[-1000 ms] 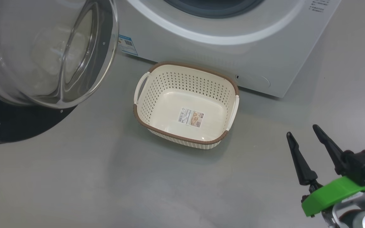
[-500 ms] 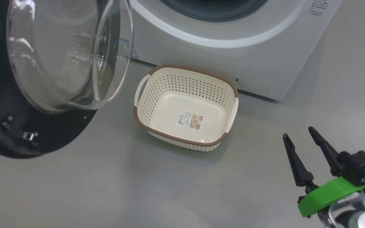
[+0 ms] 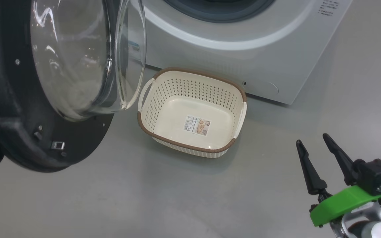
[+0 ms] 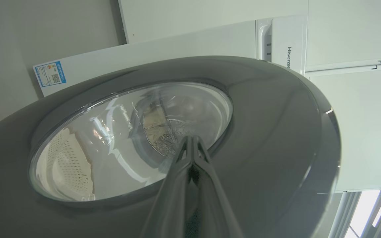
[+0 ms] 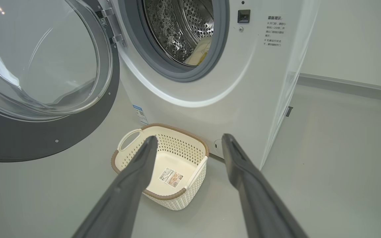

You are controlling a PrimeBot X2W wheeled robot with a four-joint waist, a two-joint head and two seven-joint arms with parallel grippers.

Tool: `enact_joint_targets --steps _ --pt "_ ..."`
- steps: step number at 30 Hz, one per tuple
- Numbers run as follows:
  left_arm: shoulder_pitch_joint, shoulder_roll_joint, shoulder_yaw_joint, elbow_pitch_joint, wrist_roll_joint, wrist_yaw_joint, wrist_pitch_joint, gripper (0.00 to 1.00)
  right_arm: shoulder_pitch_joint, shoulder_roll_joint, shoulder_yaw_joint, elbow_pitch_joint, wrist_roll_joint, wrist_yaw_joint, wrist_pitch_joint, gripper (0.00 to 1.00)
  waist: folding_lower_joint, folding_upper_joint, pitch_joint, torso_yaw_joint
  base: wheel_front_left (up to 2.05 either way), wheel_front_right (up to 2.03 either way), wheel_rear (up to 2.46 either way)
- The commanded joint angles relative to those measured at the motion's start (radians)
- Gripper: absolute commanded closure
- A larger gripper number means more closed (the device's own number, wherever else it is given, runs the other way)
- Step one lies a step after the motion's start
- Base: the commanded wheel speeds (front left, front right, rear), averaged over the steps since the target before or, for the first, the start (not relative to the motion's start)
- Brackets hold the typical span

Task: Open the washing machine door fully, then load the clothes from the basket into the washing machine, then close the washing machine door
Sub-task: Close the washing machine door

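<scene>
The left gripper [image 4: 191,138] has its two fingers pressed together with nothing between them, lying along the outer face of the washing machine door [image 4: 276,115]. Whether the tips touch it is hard to tell. Beyond the tips, the door glass warps what is behind it.

The right gripper [image 3: 311,139] hangs with fingers parted, holding nothing, well apart from the basket [image 3: 190,70]. The basket sits on the floor ahead and to its left, just beside the foot of the washing machine [image 3: 230,56]. Above the fingertips in the right wrist view, a bit of the pale yellow clothes [image 5: 199,53] shows low in the drum, partly hidden by the grey gasket. The head view cuts off the door's top.
</scene>
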Motion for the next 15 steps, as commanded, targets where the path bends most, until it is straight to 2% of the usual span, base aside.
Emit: enact_joint_targets --steps 1,15 --pt "-0.016 0.032 0.014 -0.062 0.001 -0.001 0.027 1.00 -0.036 -0.001 0.025 -0.029 0.007 0.004 -0.014 0.00 -0.0001 0.0000 0.002 -0.006 0.00 0.00 0.00" --pt "-0.008 -0.046 -0.039 -0.181 0.006 -0.001 0.122 1.00 -0.062 0.002 0.022 -0.005 0.026 0.004 -0.042 0.00 -0.0001 0.0000 0.025 -0.077 0.00 0.00 0.00"
